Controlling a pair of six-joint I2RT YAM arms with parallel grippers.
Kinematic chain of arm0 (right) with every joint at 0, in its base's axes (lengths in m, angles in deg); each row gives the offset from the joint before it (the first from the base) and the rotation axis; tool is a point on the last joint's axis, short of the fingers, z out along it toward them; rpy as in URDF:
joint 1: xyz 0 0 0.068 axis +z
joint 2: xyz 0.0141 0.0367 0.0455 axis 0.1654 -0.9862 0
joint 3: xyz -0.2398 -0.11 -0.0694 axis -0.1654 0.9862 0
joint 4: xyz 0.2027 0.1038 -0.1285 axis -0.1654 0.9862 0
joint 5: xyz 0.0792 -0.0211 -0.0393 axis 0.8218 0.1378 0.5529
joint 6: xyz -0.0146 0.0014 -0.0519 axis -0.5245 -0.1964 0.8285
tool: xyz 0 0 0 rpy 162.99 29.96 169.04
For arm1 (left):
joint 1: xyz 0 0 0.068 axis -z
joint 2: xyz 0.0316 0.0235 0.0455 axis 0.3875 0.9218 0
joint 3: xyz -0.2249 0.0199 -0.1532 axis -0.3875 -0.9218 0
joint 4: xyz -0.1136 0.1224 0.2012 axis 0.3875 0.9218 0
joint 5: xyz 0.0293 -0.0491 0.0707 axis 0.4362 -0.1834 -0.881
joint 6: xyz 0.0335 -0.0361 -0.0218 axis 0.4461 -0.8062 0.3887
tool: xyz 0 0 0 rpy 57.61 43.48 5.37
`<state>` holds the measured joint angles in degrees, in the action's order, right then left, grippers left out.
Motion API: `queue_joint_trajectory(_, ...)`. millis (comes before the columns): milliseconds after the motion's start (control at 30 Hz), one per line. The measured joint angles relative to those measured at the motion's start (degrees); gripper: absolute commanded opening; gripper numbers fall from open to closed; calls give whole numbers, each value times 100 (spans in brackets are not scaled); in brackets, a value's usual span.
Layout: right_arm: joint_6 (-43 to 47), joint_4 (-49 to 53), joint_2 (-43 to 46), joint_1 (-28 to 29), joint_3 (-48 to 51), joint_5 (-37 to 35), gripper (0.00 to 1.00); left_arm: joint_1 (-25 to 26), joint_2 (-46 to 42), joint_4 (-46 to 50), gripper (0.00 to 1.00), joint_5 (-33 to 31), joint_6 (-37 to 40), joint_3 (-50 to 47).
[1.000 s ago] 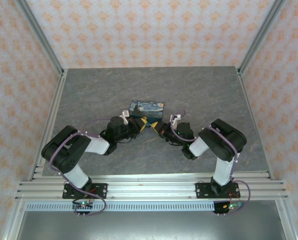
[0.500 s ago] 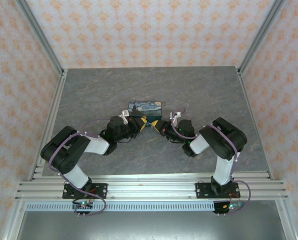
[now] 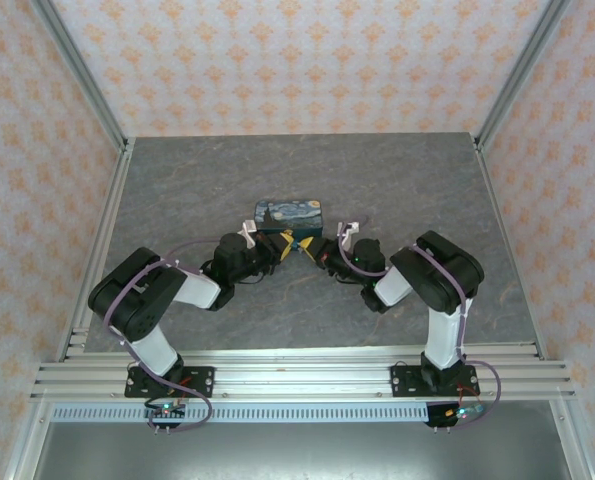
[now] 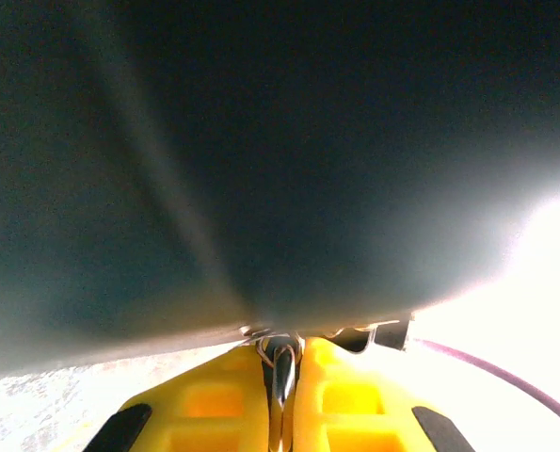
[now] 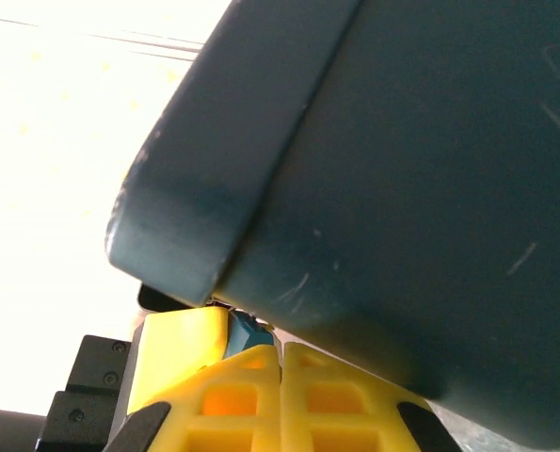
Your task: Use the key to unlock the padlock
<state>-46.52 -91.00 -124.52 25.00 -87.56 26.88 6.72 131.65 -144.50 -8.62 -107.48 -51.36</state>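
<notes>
Both arms are reaching low over the grey worktop [image 3: 397, 180], elbows folded back toward their bases and forearms angling inward, so that the two wrists are meeting nose to nose at the middle. The left gripper [image 3: 285, 243] and the right gripper [image 3: 307, 248] are sitting just beside each other, right at the near side of the starry-night painted box [image 3: 290, 214].

In the left wrist view the left gripper's yellow fingers [image 4: 214, 395] are pointing toward the dark near side of the box, which is looming close in front of them. The fingers are lying almost together, clamping a thin metal piece [image 4: 282, 365] that is standing upright in the narrow slot between them, with small wire loops showing at its top. Whether that piece is the key or the shackle I cannot tell.

In the right wrist view the right gripper's yellow fingers [image 5: 345, 395] are pressing together, leaving only a hairline gap. The teal-blue padlock [image 5: 250, 331] is peeking out at the tip of the finger on the left of that view, tucked just under the rounded edge of the box and touching the fingertip. Whether the fingers are pinching any part of it I cannot tell. A paler yellow block [image 5: 179, 347] on a black mount is sitting just beside the padlock on its left
</notes>
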Motion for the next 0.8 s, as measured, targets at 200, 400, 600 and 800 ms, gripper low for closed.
queue_joint_trajectory(200,-87,2,0,-20,-74,63,0,-2,0,-61,0,-24,-7,0)
queue_joint_trajectory(400,-236,146,-70,-44,-269,175,0,-2,0,-33,0,-155,81,9)
queue_joint_trajectory(600,-426,271,-251,-46,-446,181,0,-2,0,249,0,-334,391,90)
queue_joint_trajectory(800,-721,280,-450,-20,-446,197,0,0,0,632,0,-348,822,142)
